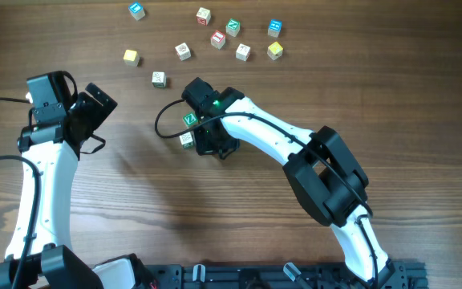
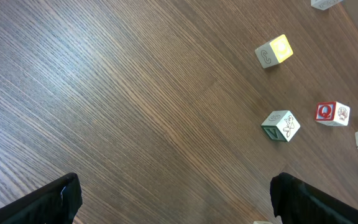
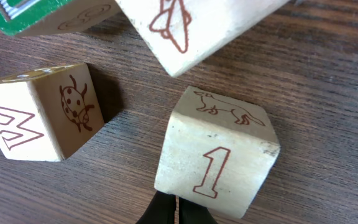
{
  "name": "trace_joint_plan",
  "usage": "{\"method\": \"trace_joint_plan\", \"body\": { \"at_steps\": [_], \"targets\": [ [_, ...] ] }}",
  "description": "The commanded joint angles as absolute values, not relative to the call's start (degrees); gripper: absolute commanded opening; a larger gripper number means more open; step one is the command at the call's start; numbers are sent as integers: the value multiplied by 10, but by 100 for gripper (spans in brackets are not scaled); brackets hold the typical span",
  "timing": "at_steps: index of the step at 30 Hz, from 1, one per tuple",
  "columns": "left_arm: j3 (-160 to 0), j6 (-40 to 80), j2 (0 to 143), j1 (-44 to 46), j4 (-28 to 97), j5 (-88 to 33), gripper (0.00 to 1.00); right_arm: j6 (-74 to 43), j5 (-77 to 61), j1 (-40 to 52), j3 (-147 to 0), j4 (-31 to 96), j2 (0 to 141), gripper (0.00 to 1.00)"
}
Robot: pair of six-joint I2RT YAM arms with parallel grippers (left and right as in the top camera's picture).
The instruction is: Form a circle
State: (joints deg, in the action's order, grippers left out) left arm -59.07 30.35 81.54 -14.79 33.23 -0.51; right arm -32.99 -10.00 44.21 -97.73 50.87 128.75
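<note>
The circle is a small cluster of letter cubes under my right gripper [image 1: 208, 135], mostly hidden by it from above; a green-faced cube [image 1: 190, 120] and a pale cube [image 1: 186, 140] show at its left. In the right wrist view, my right gripper [image 3: 174, 214] is shut, its tips against the near edge of a pale cube marked "1" [image 3: 219, 155]. Beside it lie a pale cube with a ladybird [image 3: 39, 118], a green-faced cube [image 3: 36, 15] and another pale cube [image 3: 197, 25]. My left gripper [image 1: 95, 108] [image 2: 176, 199] is open over bare wood, holding nothing.
Several loose cubes lie scattered at the back: blue [image 1: 137, 10], yellow [image 1: 131, 57], red [image 1: 218, 38], green [image 1: 233, 26], pale [image 1: 159, 79]. The left wrist view shows a yellow cube [image 2: 273, 51], a green-sided cube [image 2: 281, 126] and a red Q cube [image 2: 332, 113]. A black cable [image 1: 163, 124] loops beside the cluster.
</note>
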Motion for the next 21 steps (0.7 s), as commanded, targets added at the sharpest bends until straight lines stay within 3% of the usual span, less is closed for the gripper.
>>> {"method": "trace_joint_plan", "body": {
  "at_steps": [1, 11, 15, 21],
  "targets": [
    [-593, 307, 815, -150, 331, -6, 100, -334, -90, 442, -974, 506, 1281, 5],
    [-593, 307, 815, -150, 331, -6, 100, -334, -93, 442, -974, 502, 1281, 4],
    [-593, 307, 815, -150, 331, -6, 100, -312, -174, 439, -999, 526, 1271, 4],
    [-593, 307, 815, -150, 331, -6, 100, -278, -123, 400, -1018, 569, 1189, 5]
  ]
}}
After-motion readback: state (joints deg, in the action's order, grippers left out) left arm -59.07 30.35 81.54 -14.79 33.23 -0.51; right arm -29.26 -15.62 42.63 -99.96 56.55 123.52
